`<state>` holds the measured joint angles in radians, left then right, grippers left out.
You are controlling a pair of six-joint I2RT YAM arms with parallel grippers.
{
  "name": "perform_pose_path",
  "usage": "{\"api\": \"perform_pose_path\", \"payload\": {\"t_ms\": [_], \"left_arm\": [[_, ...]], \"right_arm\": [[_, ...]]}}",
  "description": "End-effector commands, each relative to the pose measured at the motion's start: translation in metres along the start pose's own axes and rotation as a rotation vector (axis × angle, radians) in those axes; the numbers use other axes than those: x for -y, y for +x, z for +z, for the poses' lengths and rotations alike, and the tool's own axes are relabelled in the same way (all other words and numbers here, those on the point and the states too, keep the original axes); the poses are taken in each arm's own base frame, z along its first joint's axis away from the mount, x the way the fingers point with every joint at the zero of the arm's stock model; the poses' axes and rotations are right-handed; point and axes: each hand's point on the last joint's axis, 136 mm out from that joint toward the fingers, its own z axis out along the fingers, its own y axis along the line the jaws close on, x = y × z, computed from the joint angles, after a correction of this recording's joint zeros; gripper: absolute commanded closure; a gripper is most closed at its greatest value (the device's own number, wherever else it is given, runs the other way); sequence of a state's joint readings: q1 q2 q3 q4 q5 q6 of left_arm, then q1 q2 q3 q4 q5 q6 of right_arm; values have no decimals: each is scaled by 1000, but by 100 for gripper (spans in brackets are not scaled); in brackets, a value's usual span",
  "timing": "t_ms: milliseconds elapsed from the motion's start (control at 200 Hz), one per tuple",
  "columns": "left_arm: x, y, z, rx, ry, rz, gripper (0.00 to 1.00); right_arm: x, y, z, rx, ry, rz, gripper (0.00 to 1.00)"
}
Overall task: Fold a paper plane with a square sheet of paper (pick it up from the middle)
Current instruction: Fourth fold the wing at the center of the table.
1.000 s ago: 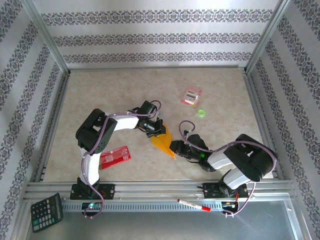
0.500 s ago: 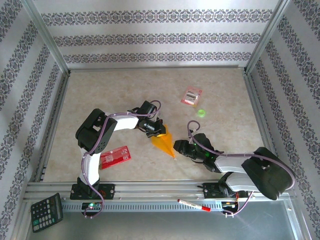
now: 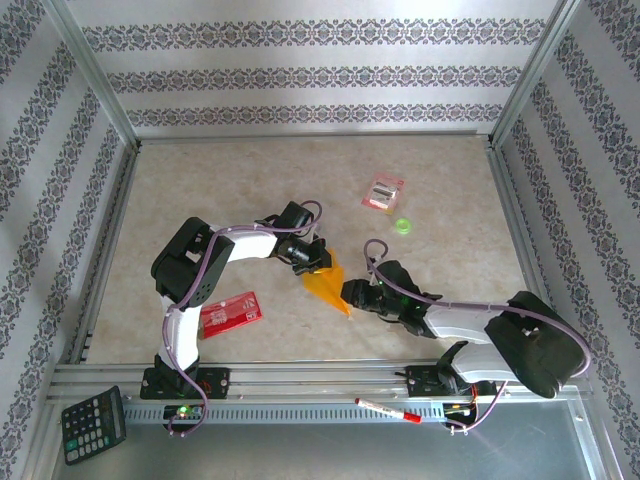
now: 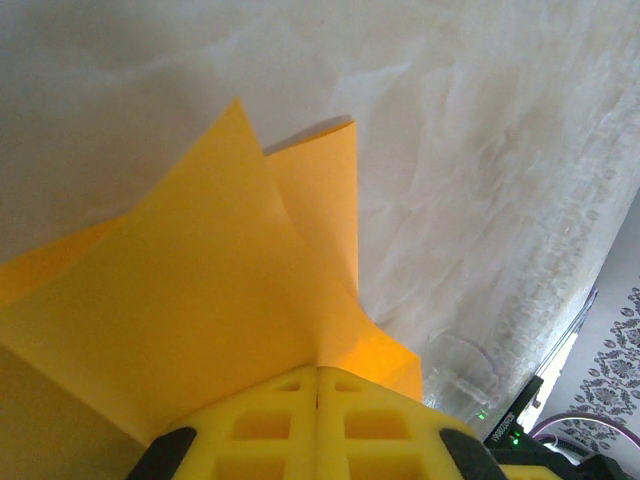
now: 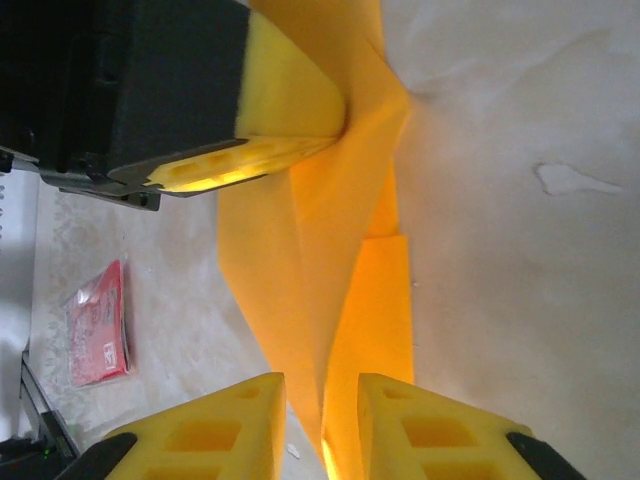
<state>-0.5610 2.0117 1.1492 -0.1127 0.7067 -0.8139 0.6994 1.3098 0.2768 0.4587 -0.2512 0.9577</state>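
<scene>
The orange-yellow paper (image 3: 325, 283), already creased into a pointed wedge, rests on the tabletop (image 3: 250, 180), pinched in the left claw (image 3: 315, 262); the right claw (image 3: 350, 293) stands narrowly parted around its tip; the wing folds probably remain.

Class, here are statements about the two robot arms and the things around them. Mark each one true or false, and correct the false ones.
1. The left hand is shut on the folded orange paper. True.
2. The right hand is clamped tight on the paper. False: its fingers stand apart, with the paper's edge running between them.
3. The red packet lies on the table by the left arm, apart from the paper. True.
4. The calculator lies on the table beside the paper. False: it lies at the near left corner, on the near side of the rails that carry the arms.
</scene>
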Motion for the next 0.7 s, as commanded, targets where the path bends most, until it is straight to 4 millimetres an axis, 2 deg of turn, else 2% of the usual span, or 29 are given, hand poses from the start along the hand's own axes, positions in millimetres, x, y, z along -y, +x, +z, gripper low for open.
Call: {"api": "perform_pose_path", "payload": {"t_ms": [0, 215, 235, 285, 485, 694], "left_arm": [[-16, 2, -2, 3, -43, -12, 100], [-14, 2, -3, 2, -36, -9, 100], [-13, 2, -3, 4, -35, -8, 99], [-12, 2, -4, 2, -30, -7, 99], [3, 0, -11, 8, 5, 8, 93], [17, 0, -20, 20, 43, 16, 88]], "right_arm": [[-3, 2, 6, -23, 23, -52, 75], [4, 4, 14, -45, 53, -55, 81], [-7, -3, 15, -31, 32, -63, 82], [-8, -4, 16, -30, 31, -63, 85], [-3, -2, 20, -35, 44, -55, 97], [3, 2, 19, -34, 57, -41, 100]]}}
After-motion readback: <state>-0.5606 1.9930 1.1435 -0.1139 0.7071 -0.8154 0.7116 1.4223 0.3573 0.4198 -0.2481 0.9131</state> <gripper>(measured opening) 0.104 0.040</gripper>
